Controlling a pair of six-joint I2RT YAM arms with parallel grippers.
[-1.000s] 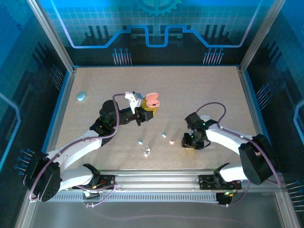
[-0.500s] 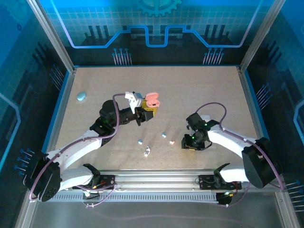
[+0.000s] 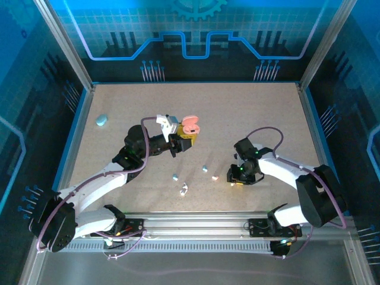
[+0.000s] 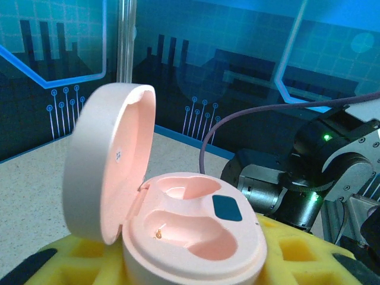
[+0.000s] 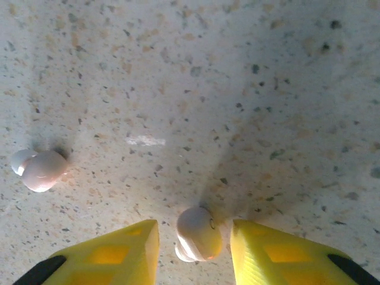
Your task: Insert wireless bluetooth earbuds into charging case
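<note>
Pink earbud (image 5: 199,234) between parted fingers (image 5: 119,252) of downturned right tool (image 5: 194,228); raised left tool (image 3: 186,139) tight around open pink case (image 4: 196,231).

I'm watching the whole table (image 3: 249,107) from high above its near edge. The left wrist camera is looking level, close on the open pink case (image 4: 196,231), also showing overhead. The right wrist camera is pointing straight down, hugging the table.
</note>
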